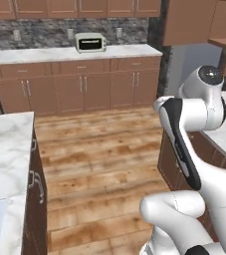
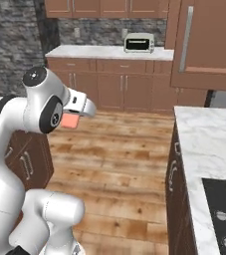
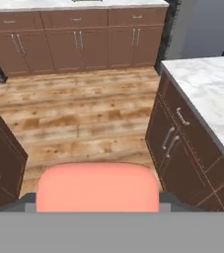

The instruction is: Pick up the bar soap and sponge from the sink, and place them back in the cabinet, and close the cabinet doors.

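Note:
My gripper (image 3: 97, 202) is shut on the bar soap (image 3: 97, 185), a salmon-pink block with rounded edges that spans the gap between the two dark fingertips. From the right base view the bar soap (image 2: 68, 122) hangs at the end of the gripper (image 2: 72, 117), high above the wooden floor. One cabinet door (image 2: 206, 42) with a long silver handle stands open at the upper right. The brown cabinet doors (image 1: 189, 22) also hang open above the arm at the upper right. The sink's edge shows at the lower left of the left base view; the sponge is out of view.
A white toaster oven (image 1: 90, 43) sits on the far marble counter (image 1: 45, 54) over low brown cabinets. A marble island (image 1: 5, 149) lies to the left and a counter (image 2: 204, 139) with a black stove (image 2: 224, 209) to the right. Wooden floor (image 3: 84, 113) runs between them.

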Controlling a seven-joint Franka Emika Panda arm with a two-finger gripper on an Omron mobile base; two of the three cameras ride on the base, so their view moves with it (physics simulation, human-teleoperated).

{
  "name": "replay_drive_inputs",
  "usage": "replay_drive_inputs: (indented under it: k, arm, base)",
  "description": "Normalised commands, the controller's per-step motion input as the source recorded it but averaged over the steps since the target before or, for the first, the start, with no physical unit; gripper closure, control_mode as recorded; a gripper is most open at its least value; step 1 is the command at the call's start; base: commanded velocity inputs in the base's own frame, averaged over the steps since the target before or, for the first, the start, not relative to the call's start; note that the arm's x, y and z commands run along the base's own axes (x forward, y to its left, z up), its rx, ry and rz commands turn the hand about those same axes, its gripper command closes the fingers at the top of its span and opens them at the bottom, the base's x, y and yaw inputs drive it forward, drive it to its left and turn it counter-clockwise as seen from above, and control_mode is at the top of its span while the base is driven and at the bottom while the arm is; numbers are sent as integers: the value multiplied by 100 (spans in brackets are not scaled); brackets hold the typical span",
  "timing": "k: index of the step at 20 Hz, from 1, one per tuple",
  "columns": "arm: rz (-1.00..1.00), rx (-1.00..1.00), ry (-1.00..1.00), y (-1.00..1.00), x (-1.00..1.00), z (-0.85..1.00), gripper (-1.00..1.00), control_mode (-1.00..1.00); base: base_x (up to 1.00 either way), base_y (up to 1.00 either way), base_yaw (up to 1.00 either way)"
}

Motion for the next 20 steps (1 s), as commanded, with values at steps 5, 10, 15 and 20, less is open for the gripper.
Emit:
replay_drive_inputs:
  k: [5, 10, 15, 20]
  arm:
    - [0, 0, 0, 0, 0, 0, 100, 100]
    - [0, 0, 0, 0, 0, 0, 100, 100]
    - [0, 0, 0, 0, 0, 0, 100, 100]
    - [0, 0, 0, 0, 0, 0, 100, 100]
  base:
    - [72, 2, -6]
    - [86, 5, 0]
    - [84, 0, 0]
    - [81, 0, 0]
